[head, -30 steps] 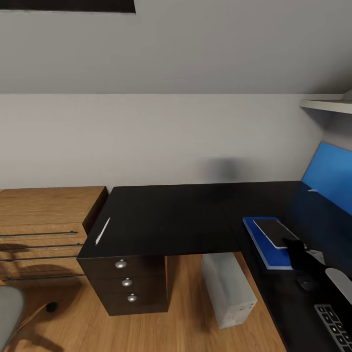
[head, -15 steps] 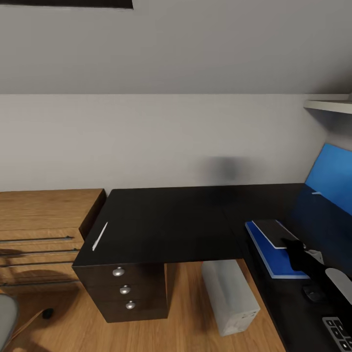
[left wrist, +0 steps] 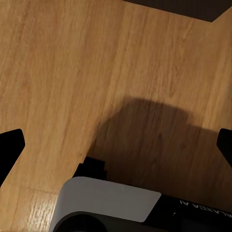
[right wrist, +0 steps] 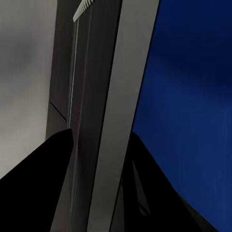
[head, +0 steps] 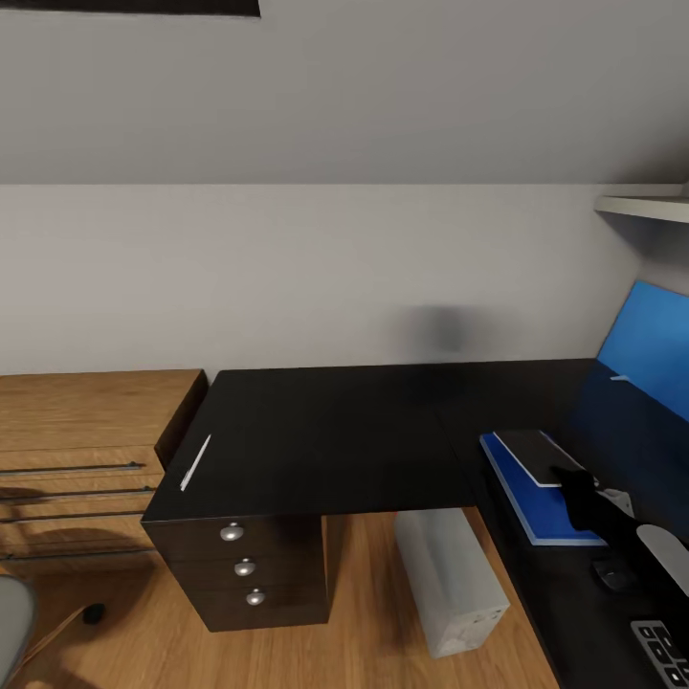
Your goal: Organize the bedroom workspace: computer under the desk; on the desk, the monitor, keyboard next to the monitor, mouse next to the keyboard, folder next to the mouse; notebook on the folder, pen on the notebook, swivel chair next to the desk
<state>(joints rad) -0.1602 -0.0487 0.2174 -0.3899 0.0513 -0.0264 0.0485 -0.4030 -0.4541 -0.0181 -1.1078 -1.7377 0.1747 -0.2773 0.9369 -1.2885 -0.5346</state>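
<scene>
The grey notebook [head: 538, 454] is held above the blue folder [head: 524, 498] at the right of the black desk [head: 335, 431]. My right gripper [head: 566, 478] is shut on the notebook [right wrist: 104, 96], its black fingers [right wrist: 58, 183] on either side of the edge, above the folder [right wrist: 193, 96]. The whitish pen [head: 195, 462] lies near the desk's left edge. The mouse [head: 612, 572] and a corner of the keyboard [head: 660, 643] sit nearer me. The grey computer [head: 450, 579] stands under the desk. My left gripper [left wrist: 116, 145] hangs open over the wooden floor.
A light wooden dresser [head: 86, 450] stands against the desk's left end. The swivel chair's seat edge [head: 11, 612] and a castor [head: 93, 612] show at the lower left. A blue back panel [head: 651, 344] and a white shelf [head: 641, 206] are at the right.
The whole head view shifted slightly a second ago, so the camera moved. In the last half second nothing has visibly moved.
</scene>
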